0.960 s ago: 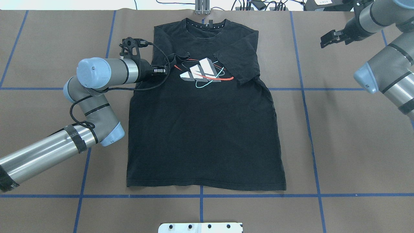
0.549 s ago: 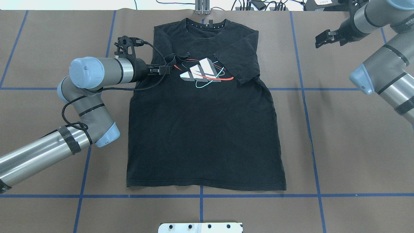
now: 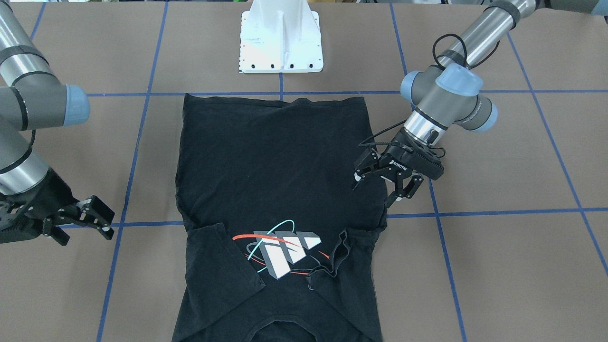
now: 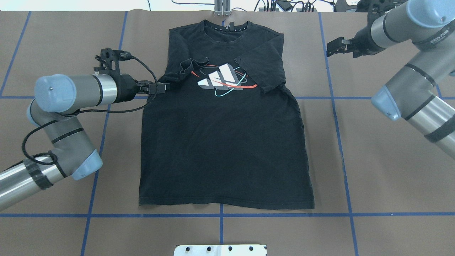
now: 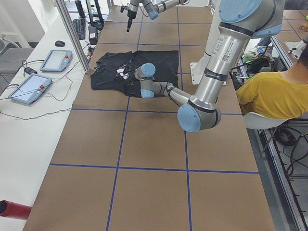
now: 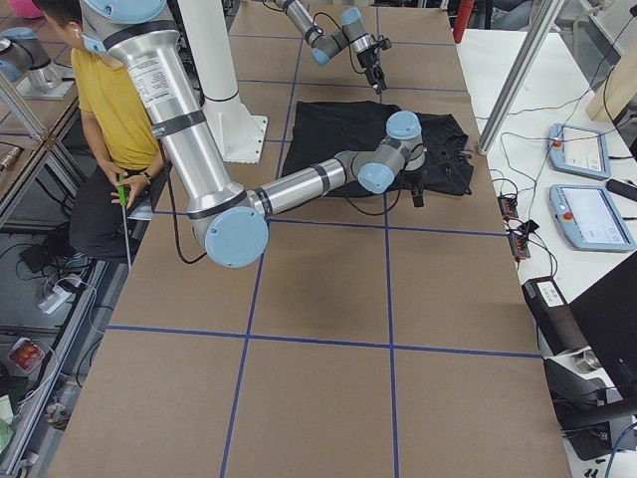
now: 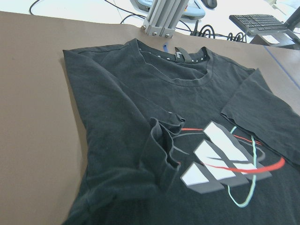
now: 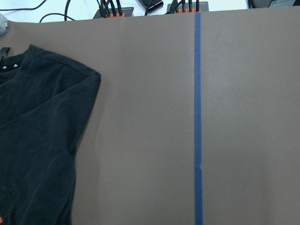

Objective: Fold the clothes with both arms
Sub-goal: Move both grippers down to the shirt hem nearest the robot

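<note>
Here the T-shirt (image 4: pixel 220 149) lies hem toward the white base (image 4: pixel 220 250), collar away; both jaws gape empty.

Both arms bent; left claw (image 3: pixel 377 190) open, right claw (image 3: pixel 86 232) open

Brown table (image 4: pixel 373 160) gridded with blue tape (image 4: pixel 221 215), white mounting base (image 3: pixel 281 42), seated person in yellow (image 5: pixel 274 96), tablet (image 5: pixel 55 60)
</note>
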You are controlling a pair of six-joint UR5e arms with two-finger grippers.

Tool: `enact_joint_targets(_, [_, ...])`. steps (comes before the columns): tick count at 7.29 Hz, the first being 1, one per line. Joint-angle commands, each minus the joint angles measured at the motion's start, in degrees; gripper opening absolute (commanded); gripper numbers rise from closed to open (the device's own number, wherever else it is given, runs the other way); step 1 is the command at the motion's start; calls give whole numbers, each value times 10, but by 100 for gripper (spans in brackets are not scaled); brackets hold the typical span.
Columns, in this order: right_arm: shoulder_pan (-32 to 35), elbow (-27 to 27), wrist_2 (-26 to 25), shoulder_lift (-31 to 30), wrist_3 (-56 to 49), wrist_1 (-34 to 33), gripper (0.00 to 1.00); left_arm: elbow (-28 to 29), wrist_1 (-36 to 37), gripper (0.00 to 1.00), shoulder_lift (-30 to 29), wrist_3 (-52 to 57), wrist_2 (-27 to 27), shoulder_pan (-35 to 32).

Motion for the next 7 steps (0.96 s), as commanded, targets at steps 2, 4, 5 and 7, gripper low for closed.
enact_joint_targets(2, [-133,226,-108,-160,136,-12,100,-86,-2,100,102,-104,33,34])
enact_joint_targets(4, [-251,320,-214,-233,223,-41,100,-109,-2,100,143,-178,108,128])
enact_joint_targets(5, [-316,333,-285,-248,257,-41,100,-138,-1,100,172,-216,154,189])
enact_joint_targets(7, [-377,346,-336,-256,285,-41,100,-229,47,100,238,-282,203,289])
